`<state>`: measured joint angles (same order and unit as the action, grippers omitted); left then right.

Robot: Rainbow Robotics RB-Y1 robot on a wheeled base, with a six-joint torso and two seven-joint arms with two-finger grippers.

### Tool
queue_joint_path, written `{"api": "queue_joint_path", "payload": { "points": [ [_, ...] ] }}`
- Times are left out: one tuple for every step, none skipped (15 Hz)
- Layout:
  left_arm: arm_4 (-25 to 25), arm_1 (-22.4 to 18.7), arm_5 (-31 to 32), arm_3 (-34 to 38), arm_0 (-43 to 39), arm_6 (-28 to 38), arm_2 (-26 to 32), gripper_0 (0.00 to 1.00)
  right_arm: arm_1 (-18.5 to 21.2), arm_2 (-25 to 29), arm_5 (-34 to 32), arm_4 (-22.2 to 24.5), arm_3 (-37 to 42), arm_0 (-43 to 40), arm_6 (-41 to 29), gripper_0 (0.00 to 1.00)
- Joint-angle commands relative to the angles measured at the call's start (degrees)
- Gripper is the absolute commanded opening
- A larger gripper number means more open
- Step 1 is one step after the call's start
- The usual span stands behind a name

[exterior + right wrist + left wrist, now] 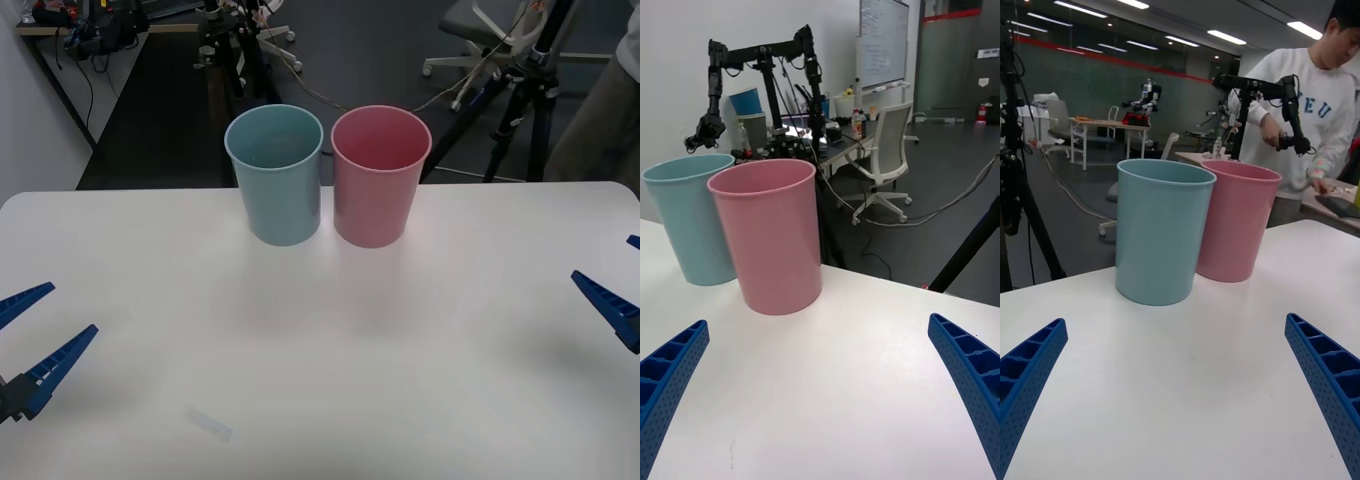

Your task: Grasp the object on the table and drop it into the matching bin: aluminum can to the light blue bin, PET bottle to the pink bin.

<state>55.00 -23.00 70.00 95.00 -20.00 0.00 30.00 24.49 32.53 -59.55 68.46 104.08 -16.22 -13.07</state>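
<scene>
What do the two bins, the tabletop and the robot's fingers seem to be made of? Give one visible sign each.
Light blue bin and pink bin: probably plastic, with smooth matte thin walls and rolled rims.
Table: likely laminate, being plain white with a faint sheen.
Left fingers and right fingers: apparently moulded plastic, blue and ribbed.

1. The right claw [625, 290] is cut off by the front view's right edge; one finger shows whole, the other as a sliver.
2. The left claw [25, 335] runs off the left edge.
3. The bench [400, 380] is cropped at the bottom.
4. Inside the light blue bin [274, 175] and the pink bin [380, 177], the floors can't be made out.
</scene>
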Motion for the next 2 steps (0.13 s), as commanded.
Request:
{"api": "queue_joint_path", "payload": {
  "points": [
    [0.00,0.00,0.00,0.00,0.00,0.00,0.00,1.00,-0.14,-0.18,0.49,0.10,-0.02,-0.31,0.06,1.00],
    [0.00,0.00,0.00,0.00,0.00,0.00,0.00,1.00,-0.14,-0.18,0.49,0.10,-0.02,-0.31,0.06,1.00]
  ]
}}
